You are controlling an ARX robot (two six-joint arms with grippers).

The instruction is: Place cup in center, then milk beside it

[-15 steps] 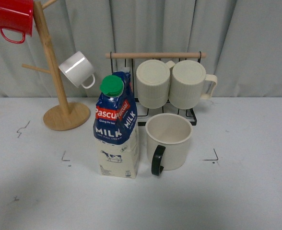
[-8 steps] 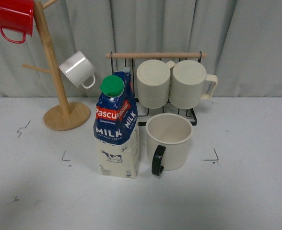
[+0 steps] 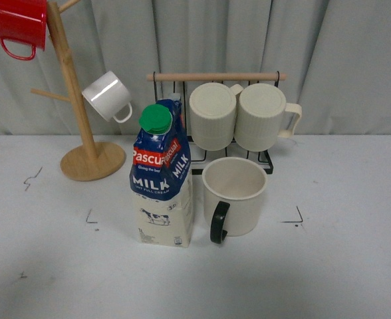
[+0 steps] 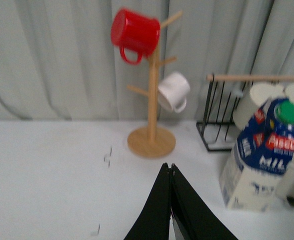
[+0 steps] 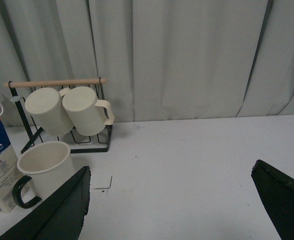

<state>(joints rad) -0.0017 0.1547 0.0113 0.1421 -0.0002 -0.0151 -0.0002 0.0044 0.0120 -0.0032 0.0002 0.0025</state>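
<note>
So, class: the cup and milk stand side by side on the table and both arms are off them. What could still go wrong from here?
1. The milk is tall and narrow; the shut left claw is raised and away from it, but a careless sweep could tip it.
2. The cup stands just in front of the rack of hanging mugs; any nudge backward could knock it into them.
3. The carton and cup look almost touching, so bumping one may shift the other.

The milk carton (image 3: pixel 161 183) reads "Pascual" in white on red and "MILK" in white.
</note>
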